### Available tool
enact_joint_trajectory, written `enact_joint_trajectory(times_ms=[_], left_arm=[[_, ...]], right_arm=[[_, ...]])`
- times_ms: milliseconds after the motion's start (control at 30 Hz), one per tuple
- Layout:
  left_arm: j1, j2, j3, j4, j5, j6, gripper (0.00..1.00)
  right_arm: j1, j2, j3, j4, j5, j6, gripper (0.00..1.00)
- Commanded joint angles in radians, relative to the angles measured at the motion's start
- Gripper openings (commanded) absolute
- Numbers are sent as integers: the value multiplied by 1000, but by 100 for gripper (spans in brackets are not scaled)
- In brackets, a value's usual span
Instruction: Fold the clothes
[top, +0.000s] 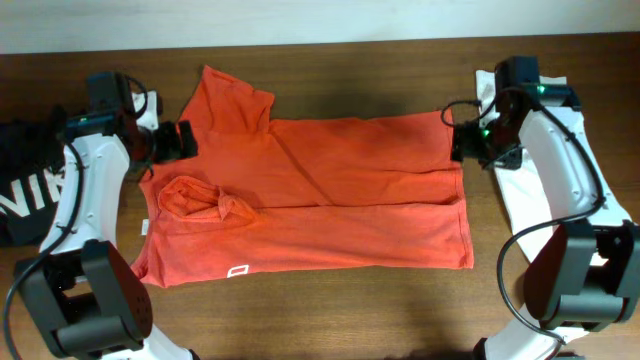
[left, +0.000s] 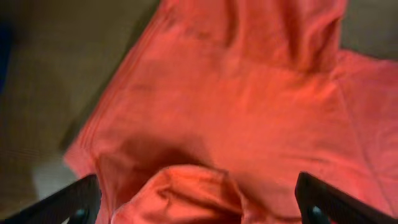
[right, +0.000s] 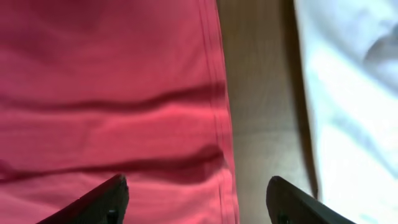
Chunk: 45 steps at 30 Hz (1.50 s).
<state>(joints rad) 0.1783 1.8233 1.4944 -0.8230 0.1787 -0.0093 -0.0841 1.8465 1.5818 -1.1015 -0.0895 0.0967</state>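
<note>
An orange T-shirt (top: 330, 190) lies spread across the wooden table, folded partway, with a crumpled sleeve (top: 200, 200) bunched at its left. My left gripper (top: 185, 140) is open and empty, hovering over the shirt's upper left edge; its wrist view shows the orange cloth (left: 249, 106) and the bunched sleeve (left: 186, 193) between the fingers (left: 196, 208). My right gripper (top: 460, 140) is open and empty over the shirt's right hem (right: 217, 124), fingers (right: 196, 205) straddling the hem edge.
A white garment (top: 520, 190) lies under the right arm, also shown in the right wrist view (right: 348, 112). A dark garment with white lettering (top: 20, 190) lies at the far left edge. Bare wood (top: 330, 310) runs along the front.
</note>
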Motion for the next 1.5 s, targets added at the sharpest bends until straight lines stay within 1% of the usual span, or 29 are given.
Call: enact_joint_trajectory(times_ms=[0,133,200,267,367,500,667,900,933,1000,1033,1067,1133,1167,1300,1400,1467], left_arm=[[5,48,25,127,43,60,99],[5,144,29,322,43,60,99],[5,210,52,364,43,59,99],[5,284,108,366,42,60,99],[3,423,268,340,42,59,99],[-22,547,420,348,30,59,99],[-60,629,433,377,16,59,99],[-75,668,433,350,15,55,89],[-75,668,433,349,15,55,84],[-75,668,433,342,13,55,80],[-72,668,433,336,-11,55,79],[-67,667,435,329,-35,55,79],[-47,667,454,314,-36,7,80],[-38,667,461,314,-33,-12,85],[-22,667,468,314,29,-21,86],[-18,667,468,302,43,-21,85],[-20,668,468,290,43,-21,80]], right_arm=[[5,-23,20,52,-12,-14,76],[5,-23,20,106,-12,-14,78],[5,-23,20,112,-12,-14,78],[5,-23,20,111,-12,-14,78],[5,-23,20,112,-12,-14,78],[5,-23,20,111,-12,-14,78],[5,-23,20,111,-12,-14,78],[5,-23,20,111,-11,-15,79],[5,-22,20,112,-11,-14,79],[5,-21,20,111,-11,-15,79],[5,-21,20,111,-11,-15,79],[5,-21,20,111,-10,-15,79],[5,-21,20,111,-7,-15,79],[5,-21,19,111,-7,-15,79],[5,-12,18,110,-7,-15,79],[5,-5,18,102,-8,-15,79],[5,-5,18,100,-8,-14,79]])
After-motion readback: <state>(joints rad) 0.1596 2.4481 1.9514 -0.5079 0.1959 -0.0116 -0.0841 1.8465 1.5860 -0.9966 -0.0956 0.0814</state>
